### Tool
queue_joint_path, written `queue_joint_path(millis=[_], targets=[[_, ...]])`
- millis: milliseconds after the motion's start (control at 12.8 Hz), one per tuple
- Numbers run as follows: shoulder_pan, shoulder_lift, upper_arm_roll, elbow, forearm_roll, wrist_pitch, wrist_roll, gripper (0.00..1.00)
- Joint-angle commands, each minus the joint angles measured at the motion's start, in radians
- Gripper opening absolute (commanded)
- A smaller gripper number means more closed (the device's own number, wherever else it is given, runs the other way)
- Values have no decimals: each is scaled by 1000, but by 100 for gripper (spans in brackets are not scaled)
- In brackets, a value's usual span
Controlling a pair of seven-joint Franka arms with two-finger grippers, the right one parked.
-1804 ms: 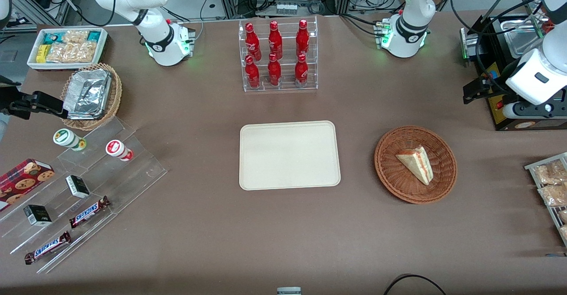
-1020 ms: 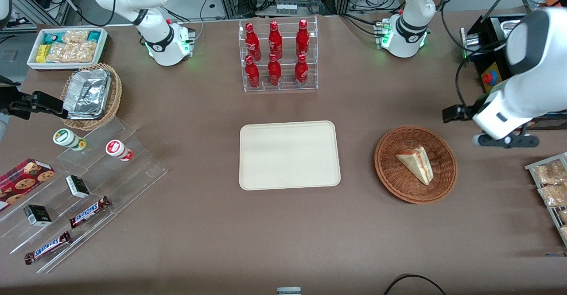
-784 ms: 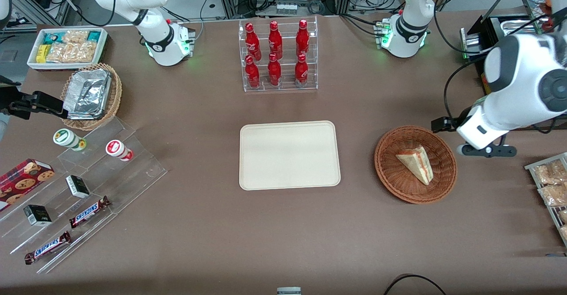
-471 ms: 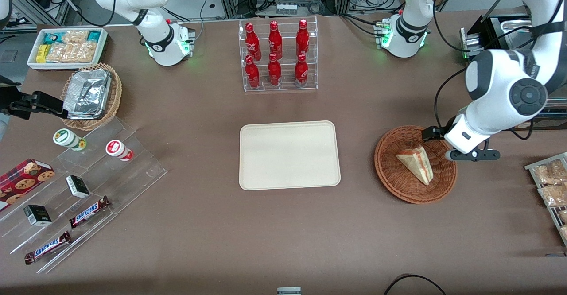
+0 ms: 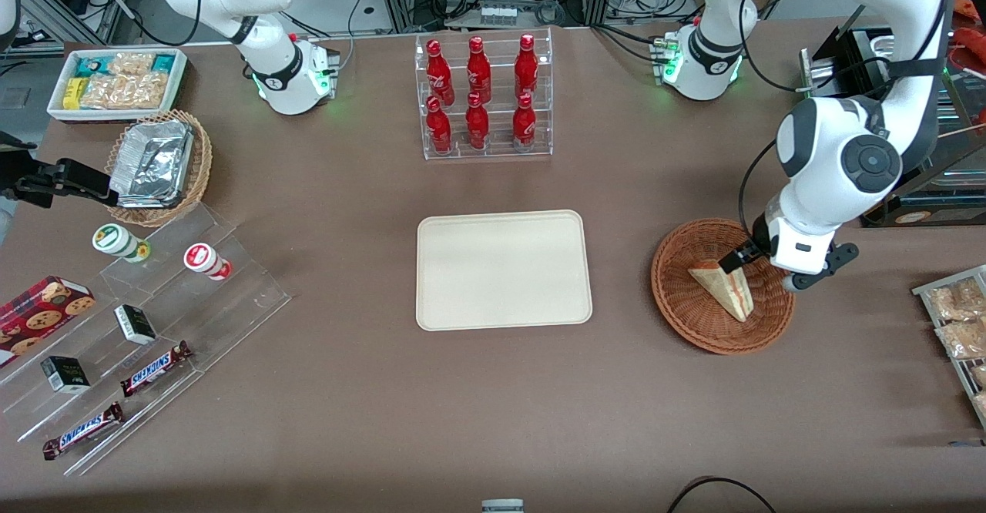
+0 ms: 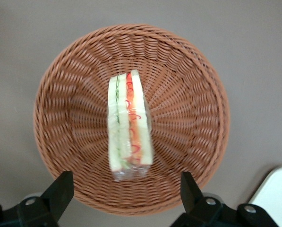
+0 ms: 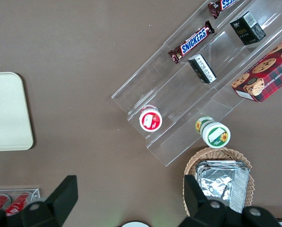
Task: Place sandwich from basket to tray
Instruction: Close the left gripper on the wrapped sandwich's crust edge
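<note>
End effector (image 6: 124, 189) (fingers spread wide, gripping nothing) hovers above the sandwich (image 6: 129, 125) lying in the basket (image 6: 188, 71).

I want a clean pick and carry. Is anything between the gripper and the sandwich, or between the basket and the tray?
Nothing visible. The gripper hangs open above the basket, with the sandwich lying in it wrapped in clear plastic. Between basket and tray there is only bare table.
</note>
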Motion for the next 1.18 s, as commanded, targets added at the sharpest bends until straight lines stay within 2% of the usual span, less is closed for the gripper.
queue_joint_path(millis=[0, 471, 941, 1020, 1098], targets=[[-18, 2, 10, -58, 5, 120, -207, 100], [-17, 71, 12, -58, 5, 129, -224, 100], [-11, 146, 16, -58, 37, 200, -215, 100], [-11, 146, 16, -58, 37, 198, -215, 81], [-11, 146, 16, -60, 37, 195, -212, 19]])
